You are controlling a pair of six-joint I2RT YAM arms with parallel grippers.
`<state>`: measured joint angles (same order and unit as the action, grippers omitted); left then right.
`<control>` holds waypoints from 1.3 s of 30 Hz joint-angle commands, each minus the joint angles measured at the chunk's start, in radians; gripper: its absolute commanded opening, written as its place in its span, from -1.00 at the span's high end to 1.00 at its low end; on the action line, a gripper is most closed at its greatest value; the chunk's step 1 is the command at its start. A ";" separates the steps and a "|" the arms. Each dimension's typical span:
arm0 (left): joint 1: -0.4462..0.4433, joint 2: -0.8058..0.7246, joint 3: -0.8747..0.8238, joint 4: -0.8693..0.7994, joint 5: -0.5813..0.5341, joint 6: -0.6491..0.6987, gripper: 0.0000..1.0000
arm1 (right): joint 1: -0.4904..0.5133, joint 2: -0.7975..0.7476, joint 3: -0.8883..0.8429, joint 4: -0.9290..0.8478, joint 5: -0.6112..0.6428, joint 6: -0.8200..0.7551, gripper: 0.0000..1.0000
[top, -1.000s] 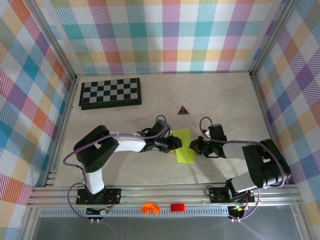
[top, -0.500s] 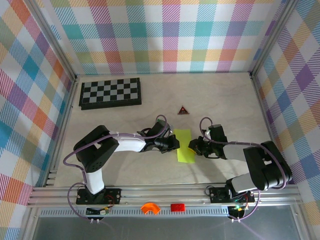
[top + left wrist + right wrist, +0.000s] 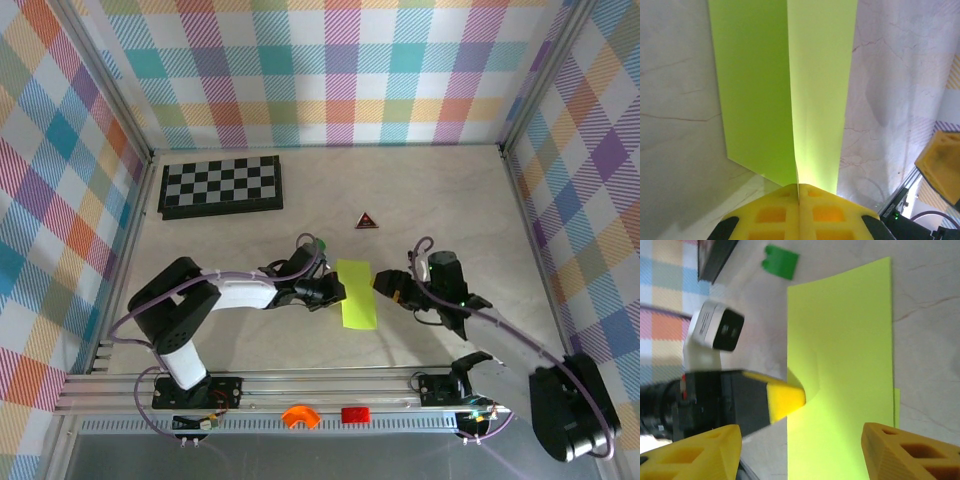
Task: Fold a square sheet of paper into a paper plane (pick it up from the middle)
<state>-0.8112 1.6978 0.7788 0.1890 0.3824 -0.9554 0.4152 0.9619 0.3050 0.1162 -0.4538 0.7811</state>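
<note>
The paper plane (image 3: 356,293) is a narrow folded piece of lime yellow-green paper, lying on the table between the two arms. My left gripper (image 3: 338,292) is shut on its left edge. In the left wrist view, the centre crease of the paper plane (image 3: 785,90) runs straight into the closed left gripper (image 3: 799,187). My right gripper (image 3: 383,285) is open just right of the paper. In the right wrist view, the paper plane (image 3: 845,355) lies between the spread fingers of the right gripper (image 3: 800,440), and the paper's edge curls up where the left arm's yellow fingertip (image 3: 785,397) pinches it.
A chessboard (image 3: 221,185) lies at the back left. A small dark triangle (image 3: 366,221) sits behind the paper, and a tiny green block (image 3: 780,261) lies beyond the paper's far end. Orange (image 3: 299,416) and red (image 3: 354,414) pieces rest on the front rail.
My left gripper has shut on the paper's left edge. My right gripper has opened and let go of the right edge. The paper has shifted slightly left, and the right arm has swung outward.
</note>
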 commanded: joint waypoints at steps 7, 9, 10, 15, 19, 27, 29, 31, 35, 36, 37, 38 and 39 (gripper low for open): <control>0.024 -0.083 -0.009 -0.061 0.009 -0.008 0.91 | 0.399 -0.086 0.002 -0.091 0.413 -0.299 -0.08; 0.023 -0.078 -0.003 -0.062 0.014 -0.008 0.91 | 0.480 -0.033 0.035 -0.102 0.496 -0.356 -0.07; 0.024 -0.075 -0.003 -0.062 0.015 -0.008 0.91 | 0.530 -0.005 0.049 -0.095 0.549 -0.406 -0.07; 0.023 -0.069 -0.006 -0.048 0.018 -0.021 0.91 | 0.731 0.102 0.071 -0.019 0.825 -0.599 -0.22; 0.023 -0.070 -0.015 -0.033 0.019 -0.028 0.90 | 0.788 0.148 0.056 0.059 0.885 -0.687 -0.30; 0.023 -0.058 -0.009 -0.026 0.027 -0.028 0.90 | 0.826 0.304 0.107 0.050 1.017 -0.762 -0.37; 0.024 -0.055 -0.008 -0.024 0.029 -0.028 0.90 | 0.827 0.344 0.117 0.061 1.056 -0.748 -0.37; 0.024 -0.055 -0.009 -0.022 0.030 -0.029 0.89 | 0.829 0.384 0.133 0.046 1.122 -0.724 -0.37; 0.023 -0.055 -0.012 -0.019 0.029 -0.032 0.89 | 0.830 0.421 0.147 0.015 1.182 -0.707 -0.24; 0.023 -0.054 -0.012 -0.017 0.028 -0.032 0.88 | 0.829 0.412 0.139 0.021 1.180 -0.709 -0.19; 0.024 -0.053 -0.012 -0.018 0.027 -0.033 0.89 | 0.830 0.398 0.127 0.029 1.179 -0.709 -0.15; 0.024 -0.054 -0.011 -0.020 0.027 -0.030 0.88 | 0.830 0.376 0.111 0.048 1.177 -0.713 -0.10; 0.023 -0.054 -0.010 -0.023 0.026 -0.028 0.88 | 0.830 0.354 0.093 0.066 1.169 -0.722 -0.07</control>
<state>-0.7948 1.6329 0.7746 0.1596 0.3962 -0.9791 1.2388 1.3663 0.4274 0.1402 0.6785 0.0650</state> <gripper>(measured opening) 0.061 0.545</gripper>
